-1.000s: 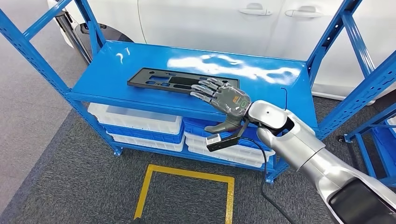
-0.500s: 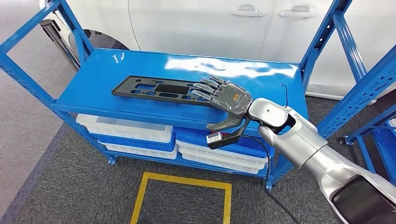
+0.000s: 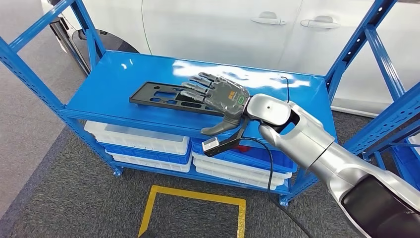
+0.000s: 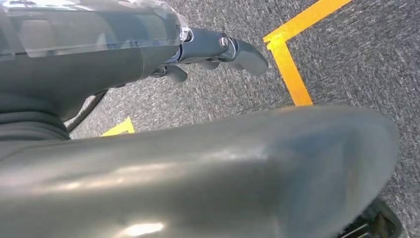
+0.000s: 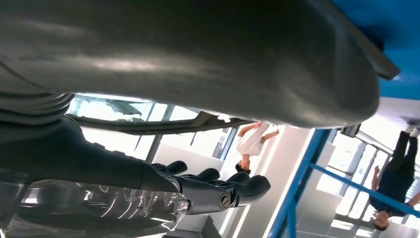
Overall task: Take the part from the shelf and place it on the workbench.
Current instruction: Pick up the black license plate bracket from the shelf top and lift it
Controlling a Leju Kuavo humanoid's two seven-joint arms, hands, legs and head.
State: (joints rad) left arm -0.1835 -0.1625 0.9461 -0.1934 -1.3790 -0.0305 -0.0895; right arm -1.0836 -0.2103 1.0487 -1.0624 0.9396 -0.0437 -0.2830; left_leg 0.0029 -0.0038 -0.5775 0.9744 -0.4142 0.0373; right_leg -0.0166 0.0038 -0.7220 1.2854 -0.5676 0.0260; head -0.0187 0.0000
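The right hand (image 3: 224, 97) lies flat with fingers spread over the right end of the one black part (image 3: 163, 95), holding nothing. The part rests near the front edge of the blue shelf (image 3: 119, 74), bare surface behind it. The left hand (image 4: 218, 49) hangs over carpet, wide open.

My right hand (image 3: 222, 96) covers the near end of the flat black plastic cut-out part (image 3: 158, 95); whether my fingers touch it is unclear.
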